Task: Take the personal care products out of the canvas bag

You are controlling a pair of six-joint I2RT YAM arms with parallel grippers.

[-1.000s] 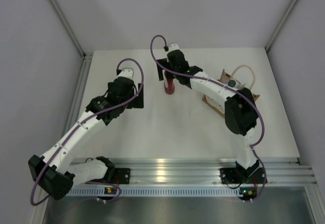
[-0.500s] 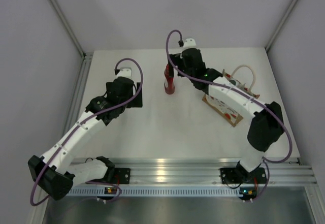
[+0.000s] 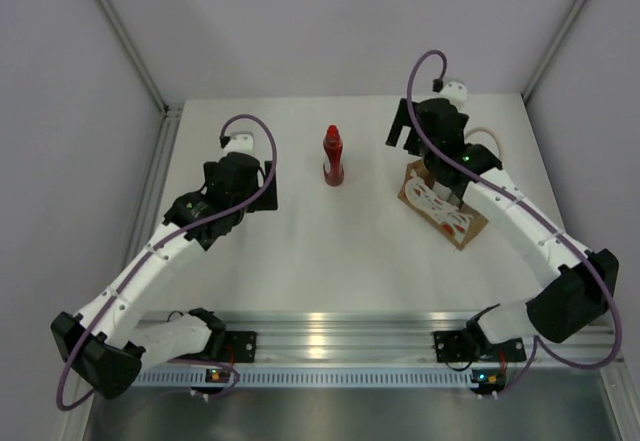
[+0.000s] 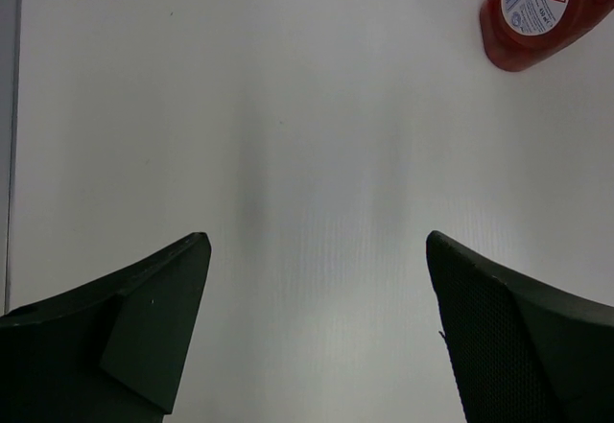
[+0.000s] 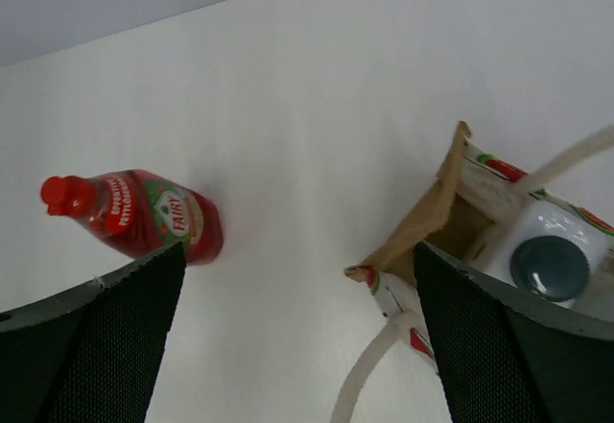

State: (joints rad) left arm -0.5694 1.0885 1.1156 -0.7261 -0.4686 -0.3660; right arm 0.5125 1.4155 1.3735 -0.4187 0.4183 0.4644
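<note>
- I am reading the step as going back for the next item: the red bottle (image 3: 333,156) is standing upright on the table (image 3: 300,261), upper centre of the top view, well clear of the canvas bag (image 3: 440,206) at centre right.
- The right gripper (image 3: 403,129) is hovering above the bag's left edge, jaws spread wide and pinching nothing.
- In the right wrist view the bag's mouth is gaping at the lower right, and the white bottle (image 5: 547,250) with its dark cap is showing inside, cap up.
- I am judging that the other products are lying deeper in the bag; I cannot tell where from these views.
- The next move is calling for shifting the right gripper toward the lower right of its wrist view, centring on the dark cap, then descending into the opening.
- The cream handles are falling outward, clear of the mouth, but if I drop in carelessly the soft wall is likely to fold inward.
- The left gripper (image 4: 317,241) is hanging over bare table, jaws spread and empty, with the red bottle off at the upper right of its view.
</note>
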